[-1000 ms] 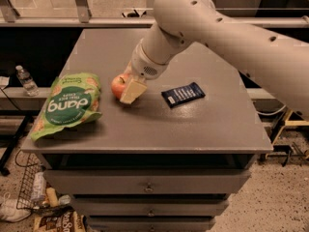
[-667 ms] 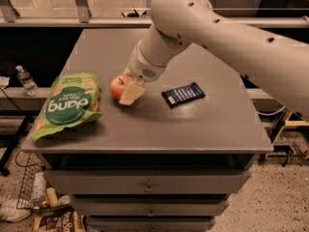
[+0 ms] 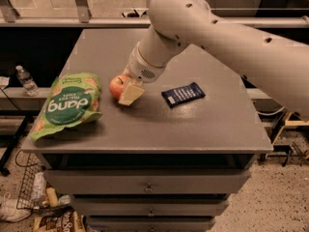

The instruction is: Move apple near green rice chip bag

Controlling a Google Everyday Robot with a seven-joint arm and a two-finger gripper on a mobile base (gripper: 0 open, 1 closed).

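Note:
The red-orange apple (image 3: pixel 115 86) sits on the grey table (image 3: pixel 193 129), left of its middle. My gripper (image 3: pixel 126 92) reaches down from the big white arm and is opening at the apple, with one cream finger (image 3: pixel 131 94) showing at the apple's front right. The other finger is hidden behind the wrist. The green rice chip bag (image 3: pixel 70 104), light green with a dark circle and white "dang" lettering, lies flat at the table's left front. A small gap separates the apple from the bag's right edge.
A small dark blue wrapper (image 3: pixel 183 94) lies right of the gripper. The table has drawers (image 3: pixel 145 185) below its front edge. A water bottle (image 3: pixel 25 79) stands on a shelf at far left. Clutter lies on the floor at lower left.
The gripper and apple have shifted very slightly left toward the bag. The bag and blue wrapper have not moved.

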